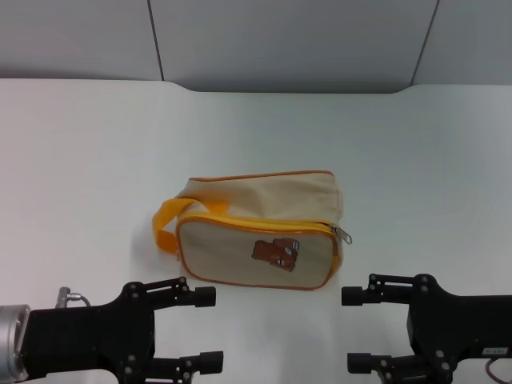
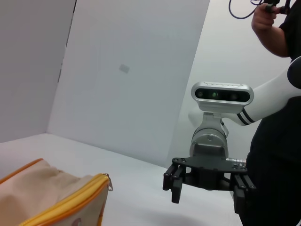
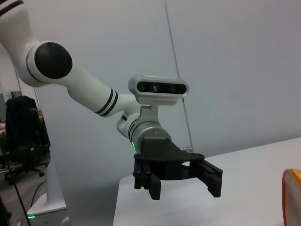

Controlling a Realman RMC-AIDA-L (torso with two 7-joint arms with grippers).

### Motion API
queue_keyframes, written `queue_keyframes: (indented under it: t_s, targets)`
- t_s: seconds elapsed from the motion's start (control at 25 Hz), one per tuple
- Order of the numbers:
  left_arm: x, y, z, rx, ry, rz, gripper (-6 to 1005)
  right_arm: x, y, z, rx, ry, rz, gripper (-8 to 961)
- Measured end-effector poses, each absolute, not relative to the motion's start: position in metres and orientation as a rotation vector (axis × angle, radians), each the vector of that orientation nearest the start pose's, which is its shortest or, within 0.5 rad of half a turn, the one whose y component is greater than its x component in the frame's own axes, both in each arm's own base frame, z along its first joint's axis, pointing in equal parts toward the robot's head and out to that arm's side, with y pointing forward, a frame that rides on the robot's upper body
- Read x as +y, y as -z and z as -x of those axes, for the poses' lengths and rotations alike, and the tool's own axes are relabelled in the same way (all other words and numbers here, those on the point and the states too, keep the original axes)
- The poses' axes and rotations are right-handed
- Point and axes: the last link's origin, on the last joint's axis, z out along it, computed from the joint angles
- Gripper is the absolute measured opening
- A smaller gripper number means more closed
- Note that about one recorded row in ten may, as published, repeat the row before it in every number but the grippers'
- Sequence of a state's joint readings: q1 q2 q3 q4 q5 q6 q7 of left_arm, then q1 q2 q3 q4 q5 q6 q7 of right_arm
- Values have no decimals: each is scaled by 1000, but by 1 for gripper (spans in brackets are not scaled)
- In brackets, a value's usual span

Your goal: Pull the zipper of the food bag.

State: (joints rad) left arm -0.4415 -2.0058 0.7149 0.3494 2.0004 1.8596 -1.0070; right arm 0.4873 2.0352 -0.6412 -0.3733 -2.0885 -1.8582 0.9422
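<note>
The food bag (image 1: pixel 256 210) lies on the white table, beige with orange piping and a brown bear print on its front. Its orange loop strap (image 1: pixel 166 219) is at the left end. The zipper (image 1: pixel 264 219) runs along the front top edge, and its silver pull tab (image 1: pixel 344 235) hangs at the right end. My left gripper (image 1: pixel 206 329) is open near the front edge, just in front of the bag's left part. My right gripper (image 1: pixel 354 329) is open in front of the bag's right end, below the tab. Neither touches the bag.
The left wrist view shows the bag's end (image 2: pixel 47 197), the pull tab (image 2: pixel 109 181), my open right gripper (image 2: pixel 208 188) and a person (image 2: pixel 277 141) behind it. The right wrist view shows my open left gripper (image 3: pixel 182 184) and a bag corner (image 3: pixel 292 197). A grey wall (image 1: pixel 288 40) stands behind the table.
</note>
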Motion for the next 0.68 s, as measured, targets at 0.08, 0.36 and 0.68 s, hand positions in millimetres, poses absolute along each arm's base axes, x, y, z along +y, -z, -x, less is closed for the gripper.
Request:
queue_keyframes:
  t_s: [0.08,0.36,0.68]
  targets:
    - [241,14,285,-449,1024,2930,816,252,22,-273,295,-1001,2955,762]
    - [240,14,286,-447,1024,2930,815,252,23,-272,296,-1005,2956,762]
    - [240,13,286,-443,1026,2933,814,252,23,-272,297,-1008,2956,762]
